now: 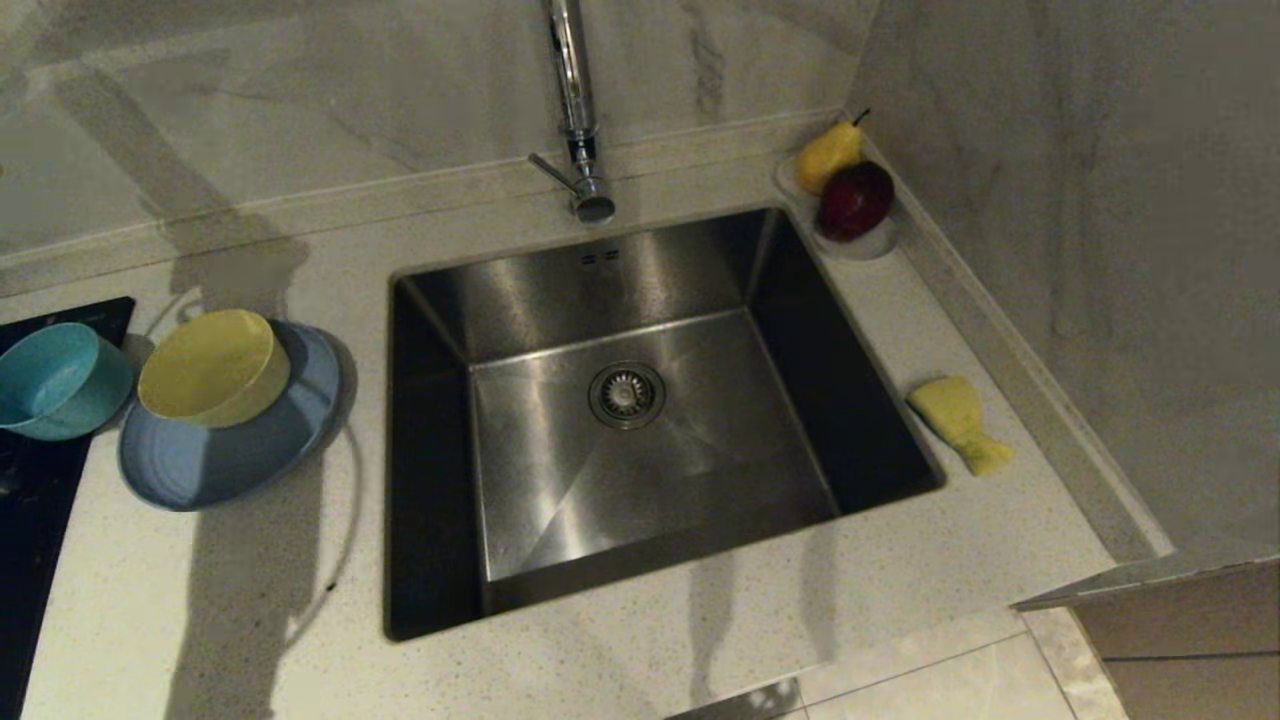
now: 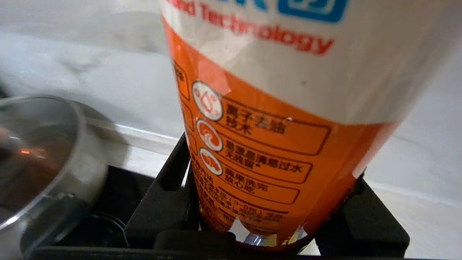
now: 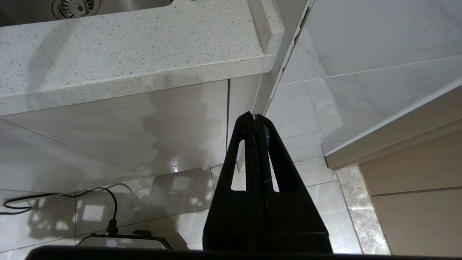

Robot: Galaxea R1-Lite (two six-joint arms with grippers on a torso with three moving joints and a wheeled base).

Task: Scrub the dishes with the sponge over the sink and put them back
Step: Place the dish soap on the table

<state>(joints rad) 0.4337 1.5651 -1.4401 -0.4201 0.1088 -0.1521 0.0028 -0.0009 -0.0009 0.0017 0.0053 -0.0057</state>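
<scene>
Lying aslant beside the sink (image 1: 640, 420), the sponge (image 1: 960, 422) (right hand (image 3: 256, 117) clenched, left hand (image 2: 267, 216) grasping an orange bottle (image 2: 274, 119))

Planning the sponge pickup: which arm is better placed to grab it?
Probably right. The sponge lies right of the sink, the right gripper is shut and empty in front of the counter, and the left gripper already holds an orange bottle.

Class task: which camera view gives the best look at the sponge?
The head view: the sponge lies whole on the counter to the right of the sink, uncovered. Neither wrist view shows it at all.
</scene>
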